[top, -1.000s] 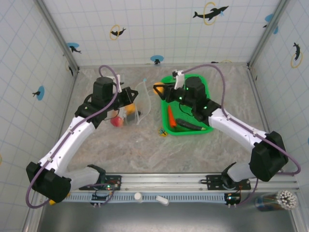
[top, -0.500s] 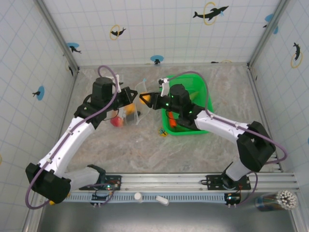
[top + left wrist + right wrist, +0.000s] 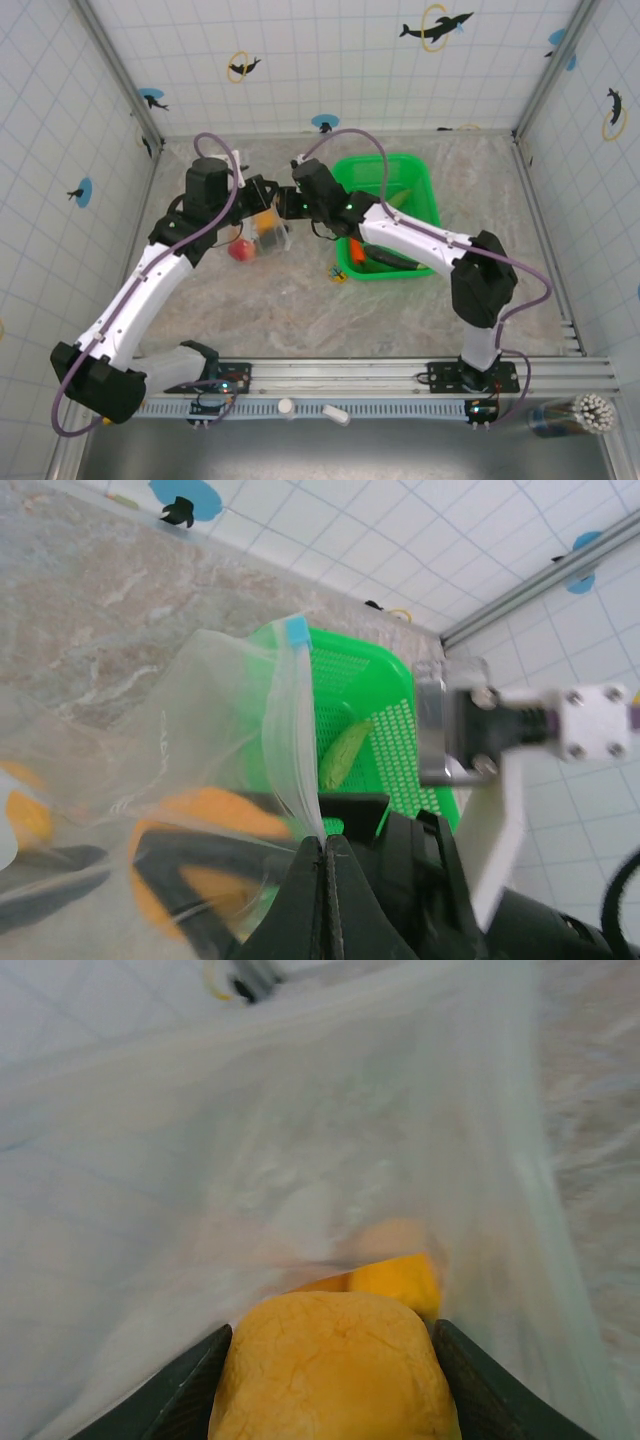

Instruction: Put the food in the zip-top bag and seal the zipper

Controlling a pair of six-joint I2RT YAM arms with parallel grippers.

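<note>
1. The left gripper (image 3: pixel 322 848) was clamped shut on the zip-top bag (image 3: pixel 180 710) at its zipper (image 3: pixel 290 730) edge;
2. The right gripper (image 3: pixel 328 1332) gripped a yellow-orange fruit (image 3: pixel 335 1385), pushed inside the bag's open mouth.

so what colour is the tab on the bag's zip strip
Light blue; the tab shows best in the left wrist view.

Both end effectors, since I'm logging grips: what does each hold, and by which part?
Left end effector pinches the zip-top bag by its zipper strip; right end effector clamps a yellow-orange fruit by its sides.
</note>
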